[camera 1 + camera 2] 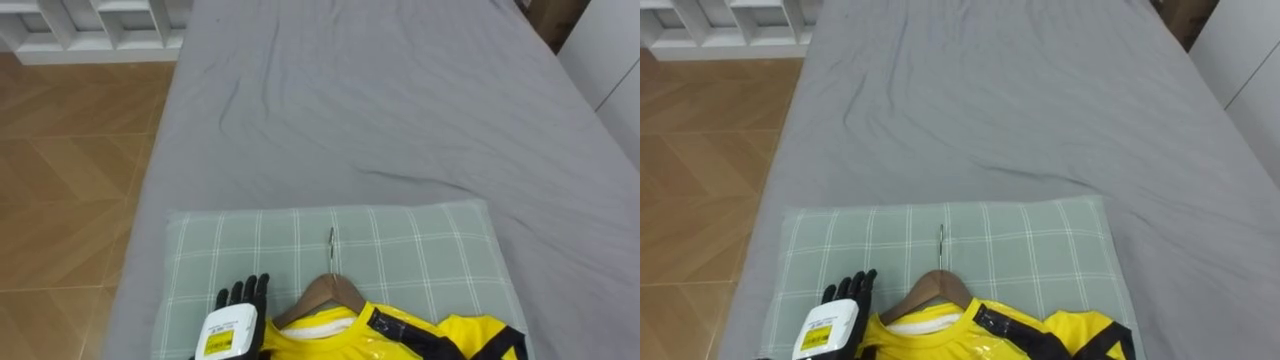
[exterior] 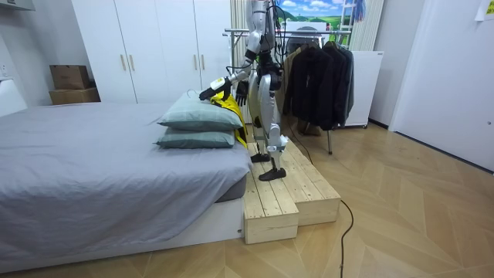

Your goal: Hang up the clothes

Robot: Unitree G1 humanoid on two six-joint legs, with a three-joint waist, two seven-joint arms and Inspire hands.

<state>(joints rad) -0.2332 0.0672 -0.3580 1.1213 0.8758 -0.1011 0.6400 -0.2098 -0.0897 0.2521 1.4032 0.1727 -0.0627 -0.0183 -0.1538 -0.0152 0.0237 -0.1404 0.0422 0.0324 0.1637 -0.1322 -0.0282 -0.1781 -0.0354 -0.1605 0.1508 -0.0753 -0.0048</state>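
The left hand [image 1: 238, 305], fingers straight and slightly apart, rests on the checked pillow [image 1: 420, 250] just beside the yellow shirt [image 1: 475, 337] on its wooden hanger [image 1: 322, 291], on the grey bed [image 1: 400, 100].

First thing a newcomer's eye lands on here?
The bright yellow shirt on a wooden hanger, lying on the green checked pillow at the near end of the grey bed. Beside it, the robot's left hand is open over the pillow. In the room view, a rack of dark clothes stands behind the robot.
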